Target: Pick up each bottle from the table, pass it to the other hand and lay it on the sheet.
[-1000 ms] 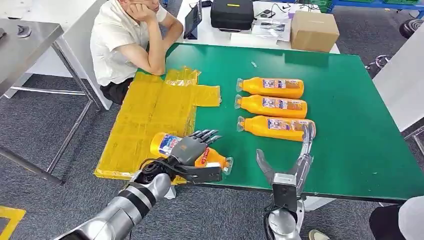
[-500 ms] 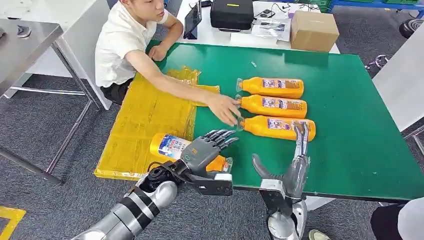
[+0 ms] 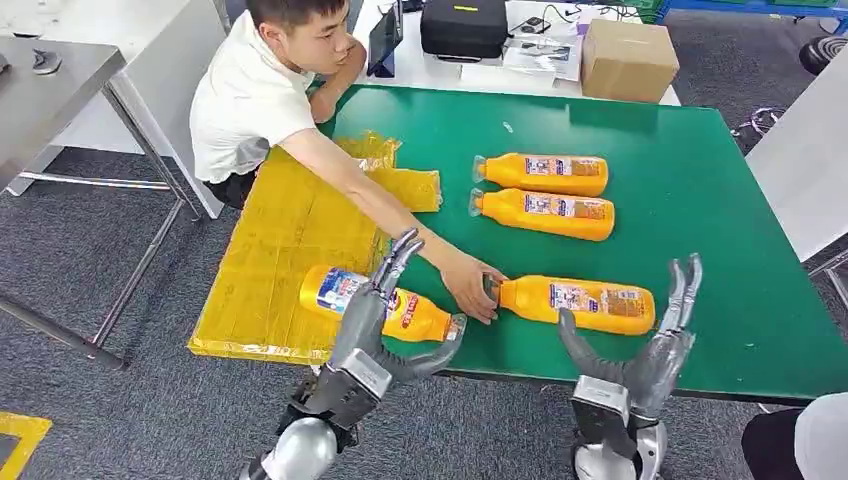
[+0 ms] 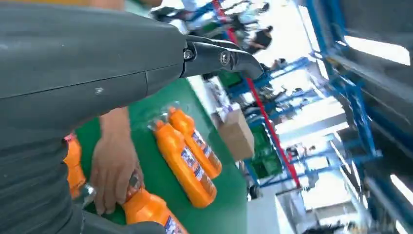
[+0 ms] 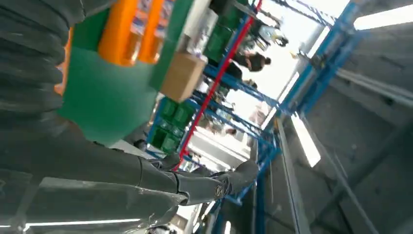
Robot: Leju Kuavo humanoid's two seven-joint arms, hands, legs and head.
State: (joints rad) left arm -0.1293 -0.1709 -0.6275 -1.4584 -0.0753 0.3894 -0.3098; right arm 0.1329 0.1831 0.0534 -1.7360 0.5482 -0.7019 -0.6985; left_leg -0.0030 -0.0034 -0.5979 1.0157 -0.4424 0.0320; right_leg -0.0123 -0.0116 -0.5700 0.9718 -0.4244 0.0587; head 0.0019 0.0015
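Head view shows a green table point(image 3: 700, 180) with a yellow sheet point(image 3: 280, 240) draped over its left end. One orange bottle point(image 3: 385, 303) lies on its side at the sheet's near right corner, its cap end reaching onto the green just off the sheet's edge. The left hand point(image 3: 375, 320) is raised upright in front of this bottle, fingers spread and holding nothing. To the right of the sheet, near the table's front edge, a second bottle point(image 3: 578, 303) lies on its side; a person's hand point(image 3: 468, 288) grips its cap end, the arm reaching across the sheet's right edge from a person in a white shirt point(image 3: 245, 100) sitting at the sheet's far side. The right hand point(image 3: 650, 345) stands upright just in front of this bottle, thumb and fingers wide apart, empty. Farther back from the sheet's right edge, two more bottles point(image 3: 540, 173) point(image 3: 545, 213) lie side by side on the green. Beyond the table stand a cardboard box point(image 3: 628, 60) and a black case point(image 3: 463, 27).
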